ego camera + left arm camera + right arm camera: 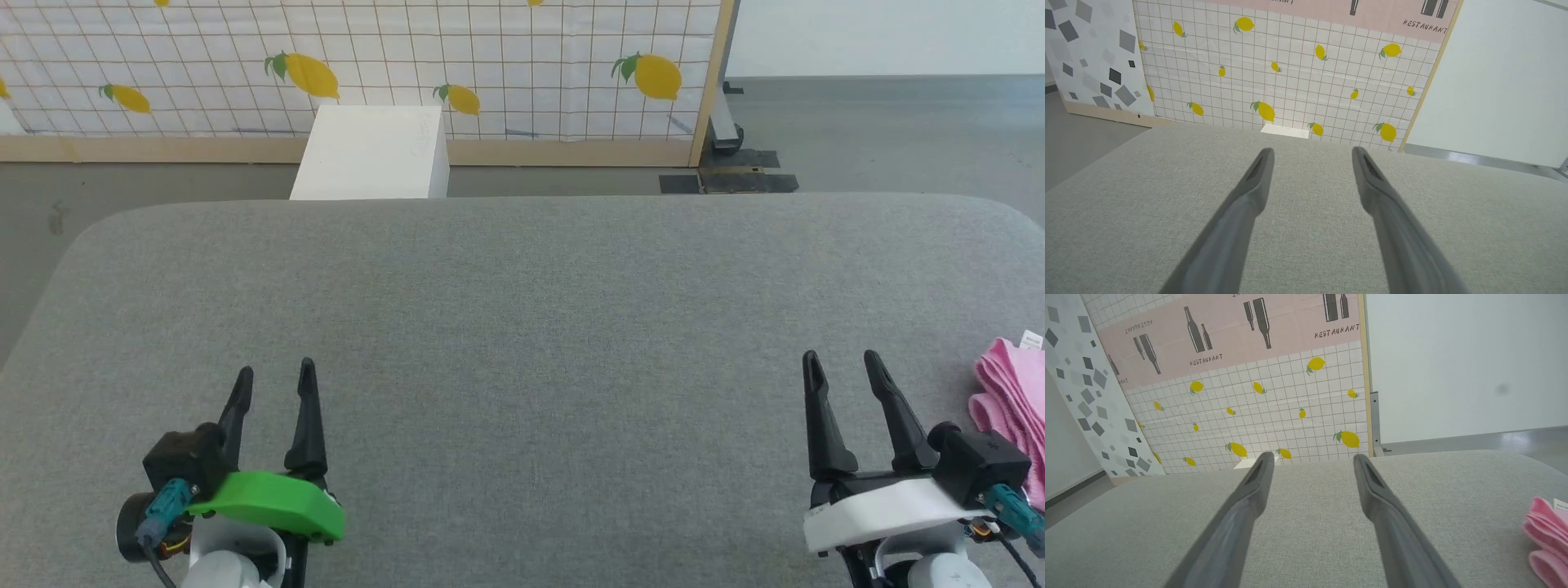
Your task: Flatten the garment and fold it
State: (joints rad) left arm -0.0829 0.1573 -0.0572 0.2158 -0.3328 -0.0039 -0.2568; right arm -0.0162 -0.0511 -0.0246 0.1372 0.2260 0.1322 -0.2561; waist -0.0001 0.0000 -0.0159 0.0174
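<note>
Rightward, bunched pink garment (pixel 1012 400), white-tagged.

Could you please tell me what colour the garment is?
The garment is light pink with a white tag; best seen in the head view.

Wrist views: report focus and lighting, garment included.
Left wrist view: left fingers soft-edged close up, lemon backdrop sharper, light even. Right wrist view: right fingers equally soft; garment cropped at the right edge, slightly blurred, evenly lit.

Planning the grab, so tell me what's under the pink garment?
The garment lies bunched on the grey fabric surface, beside the open right gripper. Whatever its folds cover cannot be seen.
</note>
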